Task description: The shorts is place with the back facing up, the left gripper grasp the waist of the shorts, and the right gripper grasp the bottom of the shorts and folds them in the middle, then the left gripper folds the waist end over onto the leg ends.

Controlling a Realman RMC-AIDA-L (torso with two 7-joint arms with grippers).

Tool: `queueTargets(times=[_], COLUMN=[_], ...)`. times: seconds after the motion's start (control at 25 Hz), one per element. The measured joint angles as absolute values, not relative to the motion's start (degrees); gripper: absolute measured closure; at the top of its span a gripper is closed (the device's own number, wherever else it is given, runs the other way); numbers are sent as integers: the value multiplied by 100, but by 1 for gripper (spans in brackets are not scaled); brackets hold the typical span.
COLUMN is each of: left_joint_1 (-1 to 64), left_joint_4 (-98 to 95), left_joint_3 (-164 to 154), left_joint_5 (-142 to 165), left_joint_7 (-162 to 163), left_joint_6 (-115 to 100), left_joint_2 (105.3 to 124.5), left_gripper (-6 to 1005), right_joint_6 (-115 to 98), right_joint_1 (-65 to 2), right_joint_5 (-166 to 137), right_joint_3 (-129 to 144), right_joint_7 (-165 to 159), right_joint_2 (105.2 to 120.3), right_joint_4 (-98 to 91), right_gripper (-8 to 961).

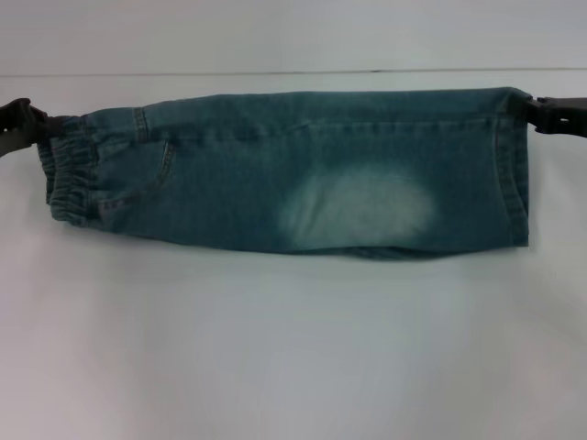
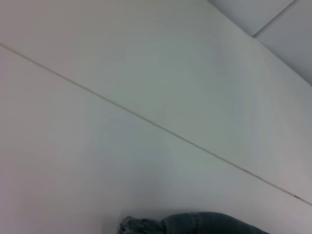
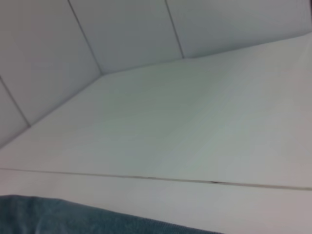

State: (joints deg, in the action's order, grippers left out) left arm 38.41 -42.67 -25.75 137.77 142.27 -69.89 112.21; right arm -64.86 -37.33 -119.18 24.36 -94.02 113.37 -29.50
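The shorts (image 1: pixel 303 174) hang folded in half lengthwise, stretched taut between both grippers above the white table. Their gathered waist (image 1: pixel 66 174) is at the left and the flat leg ends (image 1: pixel 515 174) at the right, with a pale bleached patch in the middle. My left gripper (image 1: pixel 35 121) pinches the upper corner of the waist. At the other side, my right gripper (image 1: pixel 530 110) holds the upper corner of the leg ends. A strip of the shorts' denim (image 2: pixel 195 224) shows in the left wrist view, and more denim (image 3: pixel 73 217) in the right wrist view.
The white table (image 1: pixel 293 348) spreads below and in front of the shorts. A thin seam (image 1: pixel 275 72) runs across it behind the shorts, with a pale wall beyond.
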Motion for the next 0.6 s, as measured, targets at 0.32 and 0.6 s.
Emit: queueTargets(times=[0.32,0.6], left_joint_1=[3836,3881], left_joint_4=[-4226,-3816], left_joint_3=[-2600,-2618], left_joint_5=[13336,13307], left_joint_7=[13762,13556], left_joint_6=[-6717,-6259], left_joint_2=[11413,11418], left_gripper=[878,874], right_joint_6=[-5457,-4875], right_joint_1=[-4060,-4185], right_joint_5=[-11927,-11922], right_joint_3=[2916,3243], right_joint_7=[-9290,-9287], right_joint_2=[11508,11650], right_joint_4=[-2774,-2722], right_gripper=[918,915])
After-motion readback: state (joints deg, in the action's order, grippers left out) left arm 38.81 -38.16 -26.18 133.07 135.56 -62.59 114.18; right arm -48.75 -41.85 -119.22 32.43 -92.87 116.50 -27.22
